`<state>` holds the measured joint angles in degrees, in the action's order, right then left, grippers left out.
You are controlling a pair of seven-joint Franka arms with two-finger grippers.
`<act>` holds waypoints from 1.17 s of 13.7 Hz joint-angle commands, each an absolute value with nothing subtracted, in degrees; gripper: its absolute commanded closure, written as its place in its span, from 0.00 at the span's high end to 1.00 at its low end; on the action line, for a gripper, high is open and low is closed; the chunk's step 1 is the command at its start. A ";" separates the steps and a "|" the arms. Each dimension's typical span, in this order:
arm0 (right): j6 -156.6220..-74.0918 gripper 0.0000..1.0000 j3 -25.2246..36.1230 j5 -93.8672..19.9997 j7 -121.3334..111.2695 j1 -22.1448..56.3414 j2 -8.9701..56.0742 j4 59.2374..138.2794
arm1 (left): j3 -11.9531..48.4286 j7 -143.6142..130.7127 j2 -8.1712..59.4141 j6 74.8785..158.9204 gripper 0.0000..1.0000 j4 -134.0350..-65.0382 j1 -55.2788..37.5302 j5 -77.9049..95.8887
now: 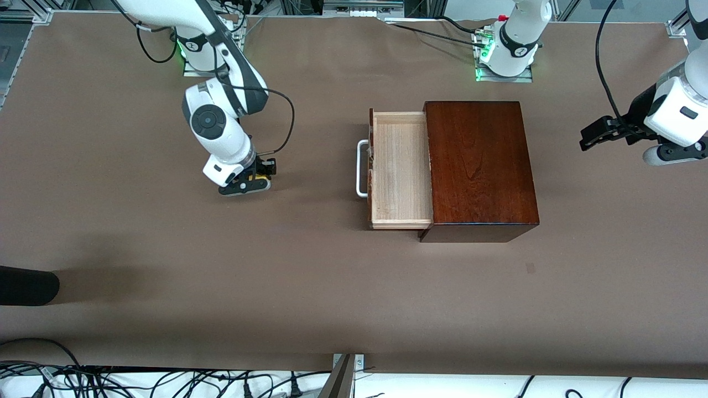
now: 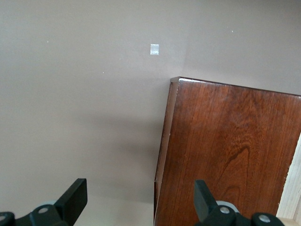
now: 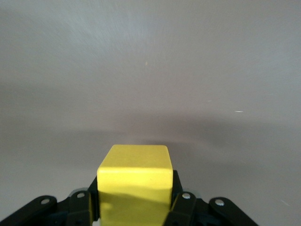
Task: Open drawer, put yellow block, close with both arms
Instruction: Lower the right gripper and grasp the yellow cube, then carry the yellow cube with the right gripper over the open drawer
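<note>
The drawer (image 1: 401, 168) stands pulled out of the dark-brown box (image 1: 478, 168), and its pale wood tray holds nothing. Its white handle (image 1: 361, 168) points toward the right arm's end of the table. My right gripper (image 1: 255, 179) is a little above the table surface, well apart from the drawer, shut on the yellow block (image 1: 259, 178). The right wrist view shows the yellow block (image 3: 134, 181) squeezed between the fingers of the right gripper (image 3: 134, 202). My left gripper (image 1: 594, 135) hangs open over the table at the left arm's end. In its wrist view the left gripper (image 2: 141, 200) has nothing between its fingers, with the box (image 2: 230, 150) in sight.
A dark object (image 1: 25, 284) juts in at the table's edge toward the right arm's end, nearer the front camera. A small mark (image 1: 530, 268) lies on the brown table, nearer the camera than the box. Cables run along the near edge.
</note>
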<state>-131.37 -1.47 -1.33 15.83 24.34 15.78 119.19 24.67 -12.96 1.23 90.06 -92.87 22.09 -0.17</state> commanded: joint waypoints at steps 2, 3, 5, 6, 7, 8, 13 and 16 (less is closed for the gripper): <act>-108.51 0.00 -1.49 -1.58 22.22 24.43 12.04 102.44 | 25.14 -11.78 1.93 90.09 1.00 -90.26 23.73 -0.61; -103.76 0.00 -1.84 -1.67 24.59 24.52 12.13 98.30 | 25.14 -11.78 1.93 90.35 1.00 -90.26 23.73 -0.62; -96.45 0.00 -2.46 -2.02 30.47 25.39 12.39 91.61 | 25.14 -11.78 2.02 90.61 1.00 -90.61 23.64 -0.62; -94.85 0.00 -2.81 -2.11 33.72 26.53 12.39 89.49 | 25.05 -11.95 1.85 91.31 1.00 -91.05 23.38 -0.62; -94.31 0.00 -3.07 -2.37 38.19 27.85 12.39 88.25 | 24.70 -11.95 1.85 91.41 1.00 -91.23 23.12 -0.62; -94.31 0.00 -2.99 -2.72 43.45 29.78 12.48 87.29 | 24.09 -12.04 1.85 91.41 1.00 -91.23 22.42 -0.62; -97.10 0.00 -2.99 -5.97 72.62 39.18 14.85 84.99 | 11.54 -12.57 1.85 91.06 1.00 -91.23 9.69 -0.62; -102.29 0.00 -2.99 -5.89 90.99 44.54 16.95 84.90 | 6.70 -12.57 1.76 90.88 1.00 -91.23 4.76 -0.53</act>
<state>-100.34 -3.57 -4.99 80.51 41.52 14.67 87.03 10.19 -12.95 1.52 90.97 -91.67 8.49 -0.16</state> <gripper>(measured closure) 0.445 0.000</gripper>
